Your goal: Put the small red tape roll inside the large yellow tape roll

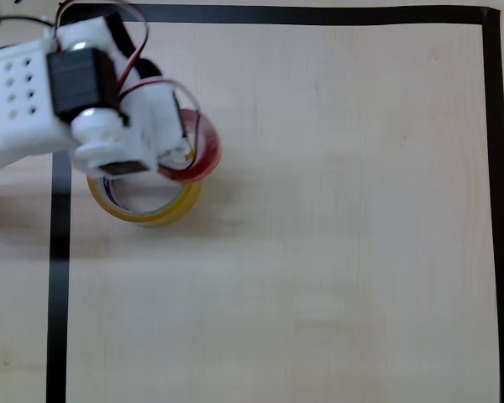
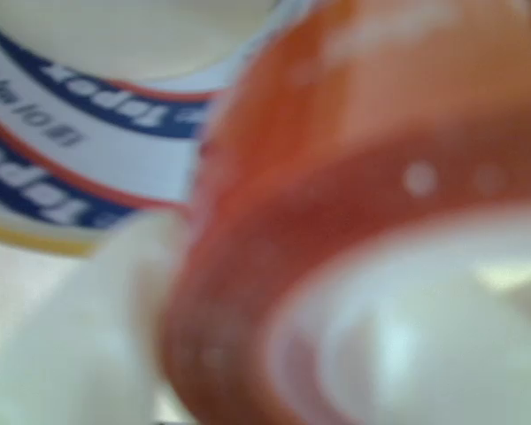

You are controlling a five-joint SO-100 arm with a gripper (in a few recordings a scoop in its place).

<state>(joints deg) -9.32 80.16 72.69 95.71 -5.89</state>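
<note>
- In the overhead view, the white plastic robot arm (image 1: 34, 101) with its black motor block is reaching in from the left edge, crossing the black tape border (image 1: 59, 277) that is framing the pale wood-grain tabletop (image 1: 336, 252).
- Just right of the border's left strip, the large yellow tape roll (image 1: 164, 211), a thin-walled translucent amber ring, is lying flat on the table, its upper half hidden under the arm.
- The gripper (image 1: 181, 147) is hanging over the yellow ring's upper right rim; red and black wires are looping above it.
- The small red tape roll (image 1: 206, 155), a glossy red ring, is sitting at the gripper's tip, overlapping the yellow roll's upper right edge; it is held above that rim.
- The wrist view, very blurred, is showing what the overhead one hides: the yellow roll's white inner core (image 2: 88, 159) printed with blue lettering and red lines at the left, a white finger (image 2: 88, 336) pressing on the red roll's outer wall, and the red roll's white inner core at the right.
- The fingers appear to be clamped on the red roll; the second finger is not discernible.
</note>
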